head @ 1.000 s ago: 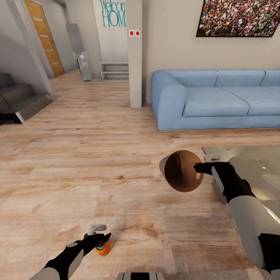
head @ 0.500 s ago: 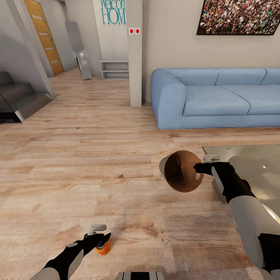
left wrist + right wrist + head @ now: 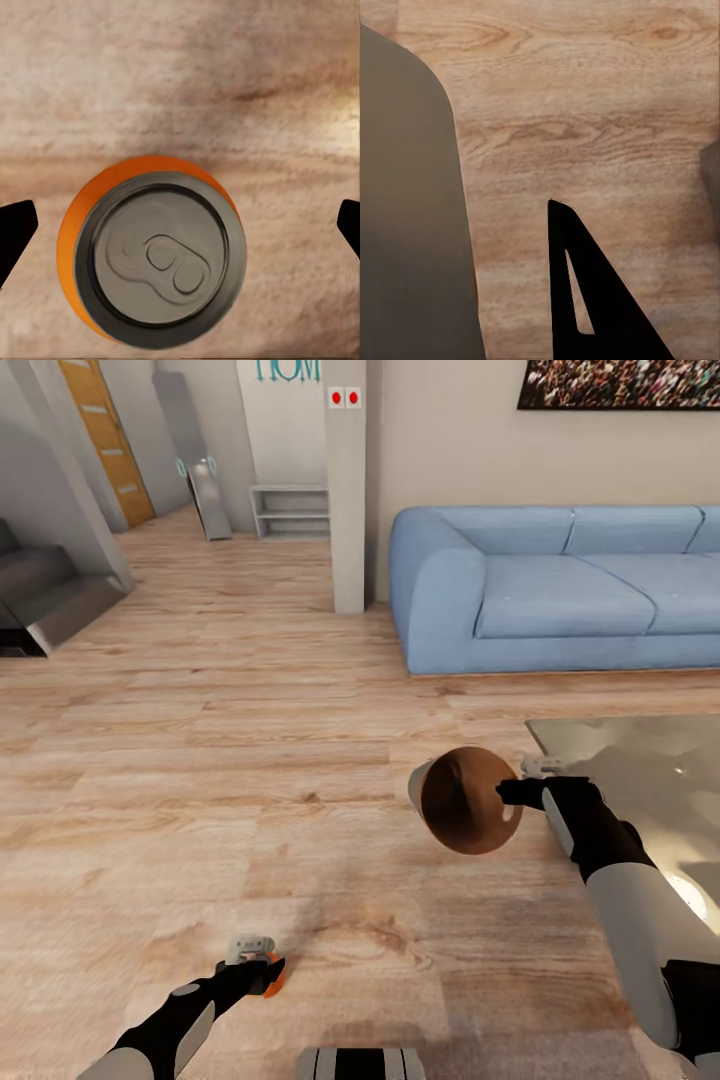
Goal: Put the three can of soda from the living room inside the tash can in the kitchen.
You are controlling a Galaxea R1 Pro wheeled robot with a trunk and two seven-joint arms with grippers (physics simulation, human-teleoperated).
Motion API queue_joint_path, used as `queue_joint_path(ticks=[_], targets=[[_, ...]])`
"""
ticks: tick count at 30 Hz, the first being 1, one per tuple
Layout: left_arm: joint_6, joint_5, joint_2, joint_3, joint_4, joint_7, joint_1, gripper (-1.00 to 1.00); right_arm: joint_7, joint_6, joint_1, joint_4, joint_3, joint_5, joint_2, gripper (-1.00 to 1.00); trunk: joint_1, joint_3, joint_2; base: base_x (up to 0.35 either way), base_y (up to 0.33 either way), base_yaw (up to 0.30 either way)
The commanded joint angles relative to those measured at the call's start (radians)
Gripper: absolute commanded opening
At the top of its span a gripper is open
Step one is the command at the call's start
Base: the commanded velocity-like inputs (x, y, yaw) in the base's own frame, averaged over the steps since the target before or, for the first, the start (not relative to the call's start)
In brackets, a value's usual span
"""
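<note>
Reaching down toward the wood floor [image 3: 200, 760] well out from the blue sofa [image 3: 560, 600], the left gripper [image 3: 258, 968] hovers over an orange soda can [image 3: 272, 982] standing upright, while the right gripper [image 3: 512, 792] carries the bin [image 3: 462, 800] tipped on its side, its coppery inside facing the head camera and the glass table [image 3: 650, 760] just beyond. From the left wrist, the can [image 3: 150, 251] sits between two dark fingertips [image 3: 15, 232] spread wide and well clear of it on either side, nothing gripped; light, rigid and smooth, it looks best taken across its round side wall, squarely, as a thin wall may dent or slip. From the right wrist, one dark finger [image 3: 585, 292] lies beside the bin's grey wall [image 3: 405, 225], apparently pinching the rim, a hold likely to swing.
</note>
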Motion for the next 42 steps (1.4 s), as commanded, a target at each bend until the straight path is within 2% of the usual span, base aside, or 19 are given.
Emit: queue_joint_path(ticks=[1, 8, 20, 42], targets=[[0.0, 0.0, 0.0, 0.0, 0.0, 0.0, 0.0, 1.0, 0.0, 0.001, -0.001, -0.002, 0.0, -0.012, 0.003, -1.0, 0.0, -0.004, 0.0, 0.0, 0.0, 0.0], [0.0, 0.001, 0.0, 0.0, 0.0, 0.0, 0.0, 1.0, -0.001, 0.015, -0.001, -0.011, 0.004, -0.01, 0.021, -1.0, 0.003, -0.031, -0.002, 0.0, 0.0, 0.0], [0.0, 0.002, 0.0, 0.0, 0.0, 0.0, 0.0, 1.0, -0.001, 0.046, -0.006, -0.014, 0.006, -0.008, 0.033, -1.0, 0.003, -0.031, -0.002, 0.0, 0.0, 0.0], [0.0, 0.002, 0.001, 0.002, 0.0, 0.0, 0.0, 1.0, -0.001, 0.075, -0.049, -0.014, 0.005, 0.015, 0.034, -1.0, 0.003, -0.031, -0.002, 0.0, 0.0, 0.0]])
